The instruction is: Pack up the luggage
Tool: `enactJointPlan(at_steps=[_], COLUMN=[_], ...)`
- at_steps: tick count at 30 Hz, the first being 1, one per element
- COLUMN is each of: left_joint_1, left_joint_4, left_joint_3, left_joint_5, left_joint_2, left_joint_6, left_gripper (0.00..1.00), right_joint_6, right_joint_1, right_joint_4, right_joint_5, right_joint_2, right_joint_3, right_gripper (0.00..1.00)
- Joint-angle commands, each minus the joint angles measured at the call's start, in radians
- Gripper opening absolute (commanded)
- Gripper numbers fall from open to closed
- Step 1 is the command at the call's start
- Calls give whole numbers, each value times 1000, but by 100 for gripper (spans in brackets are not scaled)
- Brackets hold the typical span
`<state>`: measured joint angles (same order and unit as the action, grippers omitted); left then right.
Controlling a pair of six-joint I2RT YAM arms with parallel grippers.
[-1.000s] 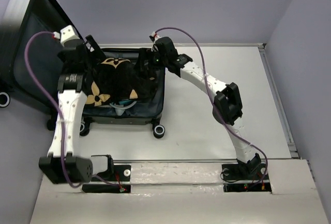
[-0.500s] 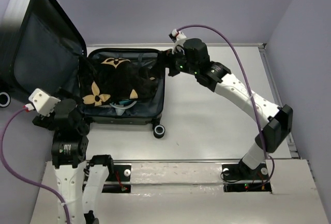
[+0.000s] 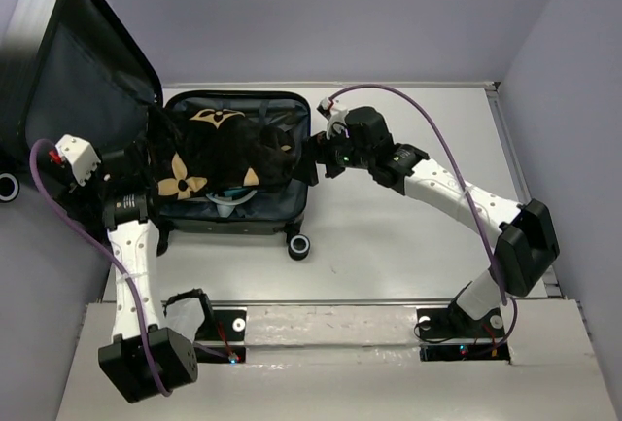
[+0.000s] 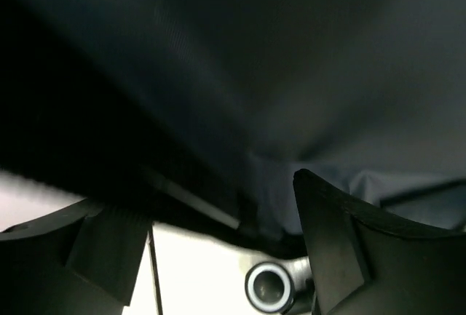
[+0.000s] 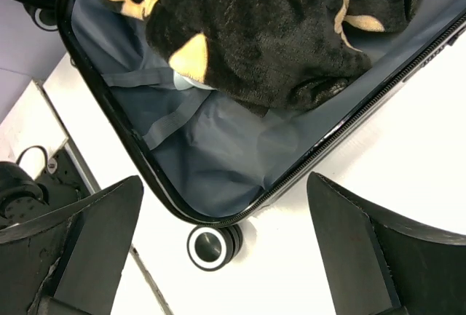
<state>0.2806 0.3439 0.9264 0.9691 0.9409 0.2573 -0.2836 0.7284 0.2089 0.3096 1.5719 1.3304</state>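
Swinging back in, the left fingers (image 4: pixel 335 246) sit spread and empty by the left side of the luggage (image 3: pixel 78 81), which lies open at the far left of the table (image 3: pixel 408 236). The right fingers (image 5: pixel 357 249), nearer now, gape empty over its right rim.

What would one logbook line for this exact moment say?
phase: packing | luggage: open, lid up | flower-print cloth: inside | left end effector: open, by hinge side | right end effector: open, at right rim
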Motion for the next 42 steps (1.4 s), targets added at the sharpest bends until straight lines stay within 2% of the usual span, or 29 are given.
enactJointPlan(at_steps=[1,2,4,6,7,12,17,20,21,22,23,24,25,26,27,30,35,37,41,42], left_joint_1=[43,46,46,46,46,-56,-282,-404,-488,-535,-582,-675,-726,-777,-829,-1077,-1300,-1372,-1442,-1452], left_joint_4=[-135,-146,-154,-157,-157,-157,-192,-194,-192,-191,-191,-187,-181,-166,-142,-42,3,12,35,33], left_joint_3=[61,66,71,78,83,74,-13,-44,-61,-69,-73,-75,-72,-64,-37,9,52,54,69,75], left_joint_5=[50,46,43,20,13,39,129,146,164,181,190,198,209,232,238,255,275,264,231,218], left_joint_2=[53,70,78,81,81,49,-31,-60,-76,-83,-89,-96,-96,-93,-76,-24,67,85,101,96], left_joint_6=[-20,-23,-24,-23,-21,-27,-44,-35,-33,-30,-20,-17,-10,22,45,140,242,276,349,352], left_gripper=[83,64,44,13,6,6,6,6,6,6,6,6,6,6,6,6,6,6,6,16], right_joint_6=[-5,-17,-31,-57,-65,-97,-133,-150,-158,-160,-164,-176,-180,-181,-181,-170,-152,-149,-155,-157], right_joint_1=[5,5,5,5,5,5,-17,-26,-26,-26,-26,-26,-26,-26,-26,-26,-44,-55,-66,-79], right_joint_4=[-86,-91,-86,-75,-77,-75,-63,-57,-55,-55,-55,-58,-63,-77,-81,-94,-98,-101,-118,-118], right_joint_5=[-18,-39,-104,-147,-156,-199,-198,-205,-204,-193,-184,-181,-172,-165,-158,-162,-162,-156,-136,-132], right_joint_2=[31,51,82,126,138,204,310,356,381,390,401,410,412,412,409,396,376,367,358,355], right_joint_3=[0,0,13,30,38,79,128,145,145,147,144,141,132,127,122,110,76,66,50,49], right_gripper=[100,100,100,99,99,94,88,76,71,47,36,28,15,9,7,7,7,7,7,7])
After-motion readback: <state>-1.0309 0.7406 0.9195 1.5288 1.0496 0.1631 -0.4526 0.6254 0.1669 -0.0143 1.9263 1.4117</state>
